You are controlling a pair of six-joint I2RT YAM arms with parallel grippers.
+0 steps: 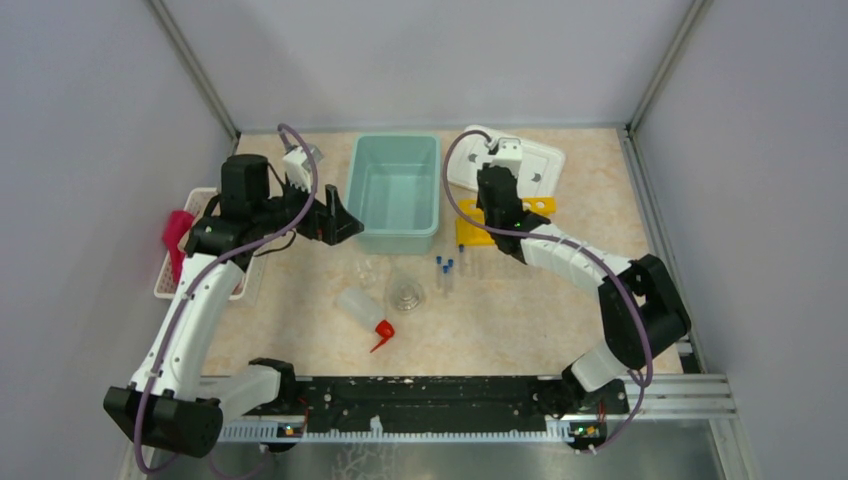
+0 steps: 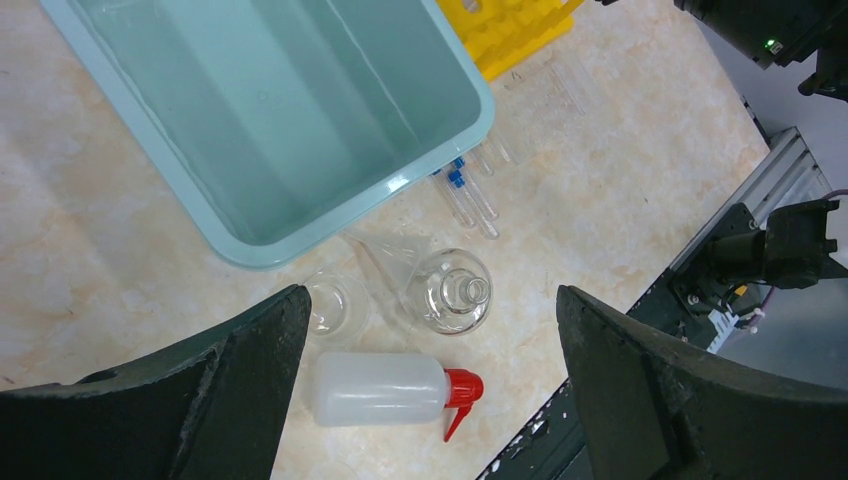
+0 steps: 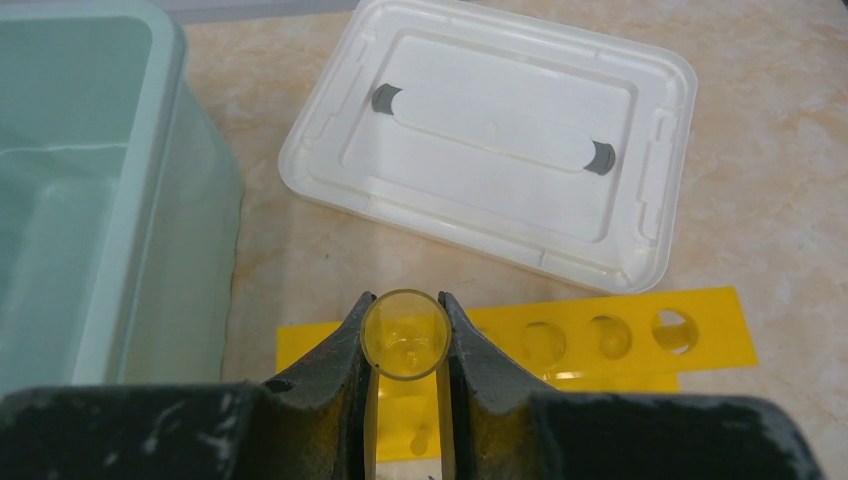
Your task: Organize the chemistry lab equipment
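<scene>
1. Your right gripper [image 3: 403, 350] is clamped on a clear tube [image 3: 403, 335]. Both fingers [image 3: 335, 365] press its sides, and its open mouth faces the wrist camera.
2. That tube hangs over the left part of the yellow rack [image 3: 620, 335]. You cannot tell whether its lower end touches the rack.
3. The rack [image 1: 475, 232] sits on the table [image 1: 520, 320] just right of the teal bin [image 1: 394, 139]. It is just near of the white lid [image 3: 490, 120], which lies flat at the far right.
4. Your left gripper [image 1: 335, 220] hovers off the bin's left side with its jaws wide apart, holding nothing. In its wrist view the two dark fingers [image 2: 250, 370] frame the glassware below.
5. The blue-capped tubes [image 1: 445, 265] lie flat on the table just off the bin's near right corner, near of the rack.
6. The glass flask [image 1: 405, 293] stands upright near of the bin, its mouth showing from above [image 2: 452, 292].
7. A small beaker [image 2: 330, 305] stands just left of the flask. A further clear piece lies between them, too faint to name.
8. The squeeze bottle [image 1: 358, 306] lies on its side, near and left of the flask. Its red spout [image 1: 383, 332] points toward the near left.
9. The white basket [image 1: 165, 280] sits at the far left under your left arm, with a pink cloth [image 1: 178, 235] in it.
</scene>
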